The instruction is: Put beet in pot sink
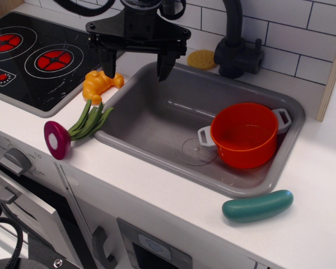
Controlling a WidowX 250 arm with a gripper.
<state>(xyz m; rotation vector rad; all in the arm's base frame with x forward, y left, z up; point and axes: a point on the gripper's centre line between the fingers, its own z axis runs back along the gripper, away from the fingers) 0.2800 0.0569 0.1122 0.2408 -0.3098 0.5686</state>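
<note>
On the counter left of the sink (285, 162), the beet (60, 138) lies on its side — bulb toward the near edge, green stems pointing right and far so their tips reach the sink's rim. Above and beyond it the gripper (135, 63) hangs with its fingers spread apart and nothing between them, over the sink's far-left corner. A croissant (99, 84) sits just beyond the stems, under the left finger. The pot (245, 134) stands upright at the right of the sink, empty.

Risks, as I judge them: a descent aimed too far could catch the croissant instead of the beet; the round bulb may roll off the near edge if nudged; gripping the thin stems alone could let the beet slip — and a low carry could clip the pot's rim and tip it.
</note>
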